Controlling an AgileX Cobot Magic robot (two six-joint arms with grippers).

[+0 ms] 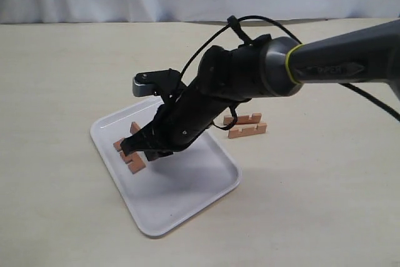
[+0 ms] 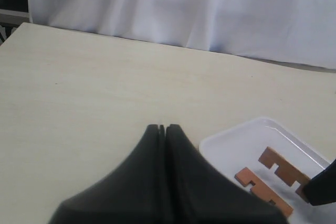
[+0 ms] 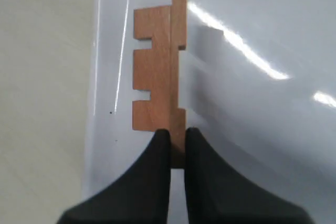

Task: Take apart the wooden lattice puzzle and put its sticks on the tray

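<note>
The white tray lies left of centre on the table. My right gripper reaches across over the tray's far left part and is shut on the end of one stick, which stands on its edge. That stick is clear of a second stick lying flat on the tray. Two more sticks lie side by side on the table, right of the tray. No assembled lattice puzzle is in view, only separate sticks. My left gripper is shut and empty above bare table, beside a tray corner.
The table is pale wood with a white curtain behind it. The right arm and its black cable stretch from the right edge across the middle. The left arm is outside the exterior view.
</note>
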